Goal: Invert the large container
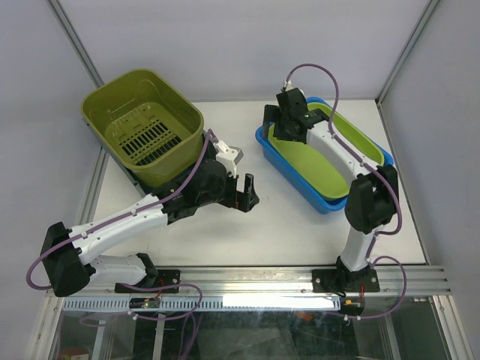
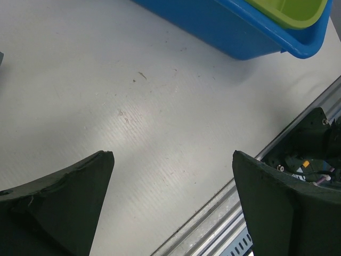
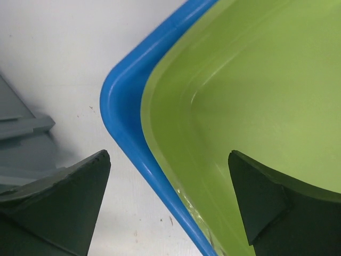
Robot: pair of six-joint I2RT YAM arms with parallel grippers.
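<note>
Hovering with its claw spread wide, the right gripper (image 3: 169,160) sits over the far-left corner of the blue tub (image 3: 120,106), which holds a lime tray (image 3: 256,80). The left gripper (image 2: 173,160), equally wide and holding nothing, hangs above the table (image 2: 160,96). The deep olive basket (image 1: 184,150) stands at the table's far-left corner.

A: What surrounds the workspace?
B: Plain pale grey wall panels (image 1: 247,45), joined by slim silver metal corner posts (image 1: 75,37)
A: And underneath?
B: A flat white matte tabletop (image 1: 225,232), with a ribbed aluminium rail (image 1: 255,281) along its near edge
</note>
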